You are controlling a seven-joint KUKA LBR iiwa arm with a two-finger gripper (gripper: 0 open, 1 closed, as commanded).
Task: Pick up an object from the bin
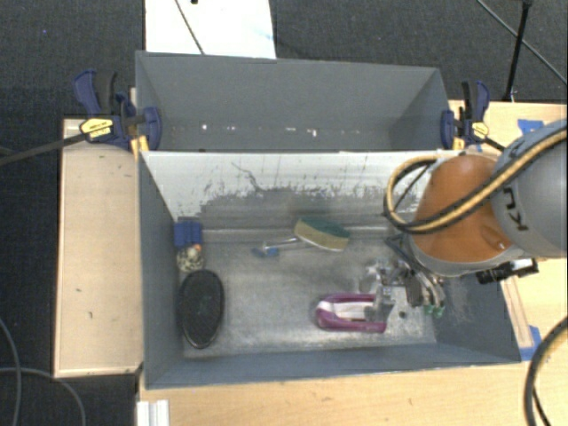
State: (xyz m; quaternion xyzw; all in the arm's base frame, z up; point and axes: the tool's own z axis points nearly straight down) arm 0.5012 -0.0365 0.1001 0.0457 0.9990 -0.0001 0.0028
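Note:
My gripper point(387, 293) hangs low in the right half of the bin, under the orange cover, with its metal fingers pointing down. Just left of and below them lies a purple and white handle-shaped thing point(348, 314) on the bin floor, its right end touching or nearly touching the fingers. Whether anything sits between the fingers is hidden by the gripper body. A dish brush point(312, 235) with a pale head and blue handle lies further back near the middle.
A black oval object point(201, 307) lies at the left front of the bin. Behind it, against the left wall, stands a small blue-capped item point(189, 246). The arm and its cables cover the bin's right side.

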